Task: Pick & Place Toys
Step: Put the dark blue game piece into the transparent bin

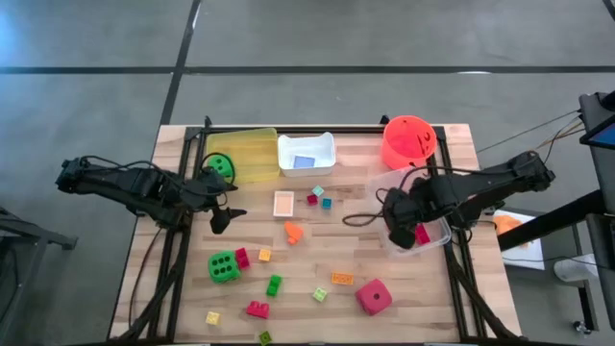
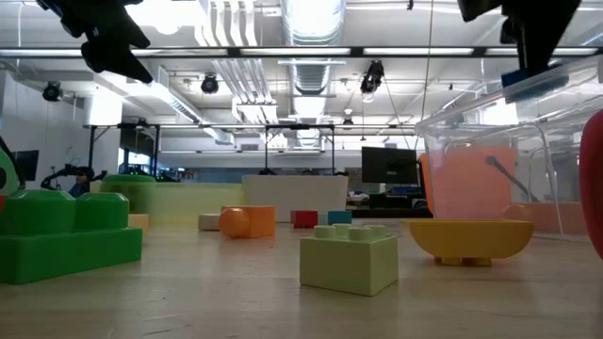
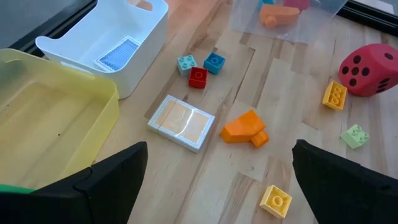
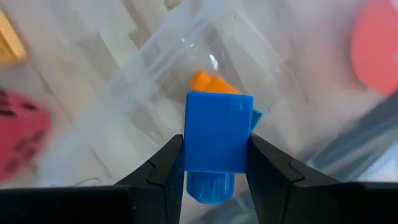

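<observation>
Between the right gripper's (image 4: 214, 163) fingers sat a blue brick (image 4: 219, 132), pinched by its flat sides over the clear tray (image 4: 124, 93). It looked light, stiff and slick. The left gripper (image 3: 217, 186) hung spread wide.

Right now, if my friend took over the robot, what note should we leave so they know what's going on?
Right hand: shut on a blue brick, over the clear tray.
Left hand: open, holding nothing, above the table by the yellow tray.
Done: an orange brick lies in the clear tray, a blue card in the white tray, one green die at the yellow tray.
Left: drop the blue brick; the other green die, the pink-red die, the orange card and the loose bricks sit on the table.
</observation>
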Controlling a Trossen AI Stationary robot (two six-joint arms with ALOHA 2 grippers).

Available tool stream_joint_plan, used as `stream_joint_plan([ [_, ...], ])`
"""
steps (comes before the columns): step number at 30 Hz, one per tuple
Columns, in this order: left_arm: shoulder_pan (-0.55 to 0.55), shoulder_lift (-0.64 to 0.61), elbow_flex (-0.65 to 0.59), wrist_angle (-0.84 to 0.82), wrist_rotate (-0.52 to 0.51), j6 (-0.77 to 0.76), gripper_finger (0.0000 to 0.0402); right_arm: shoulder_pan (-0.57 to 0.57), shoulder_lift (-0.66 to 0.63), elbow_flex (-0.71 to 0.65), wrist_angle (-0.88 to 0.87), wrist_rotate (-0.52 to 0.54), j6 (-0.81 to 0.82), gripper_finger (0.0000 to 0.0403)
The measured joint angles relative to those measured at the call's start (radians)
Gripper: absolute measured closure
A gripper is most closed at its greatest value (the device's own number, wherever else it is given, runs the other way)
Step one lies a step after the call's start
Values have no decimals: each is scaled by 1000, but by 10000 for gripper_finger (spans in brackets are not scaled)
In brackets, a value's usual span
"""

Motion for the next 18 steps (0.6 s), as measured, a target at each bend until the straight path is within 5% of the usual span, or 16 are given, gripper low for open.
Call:
stream_joint_plan([
  [18, 0, 0, 0, 0, 0, 0, 16, 0, -118, -311, 233, -24, -34, 276],
])
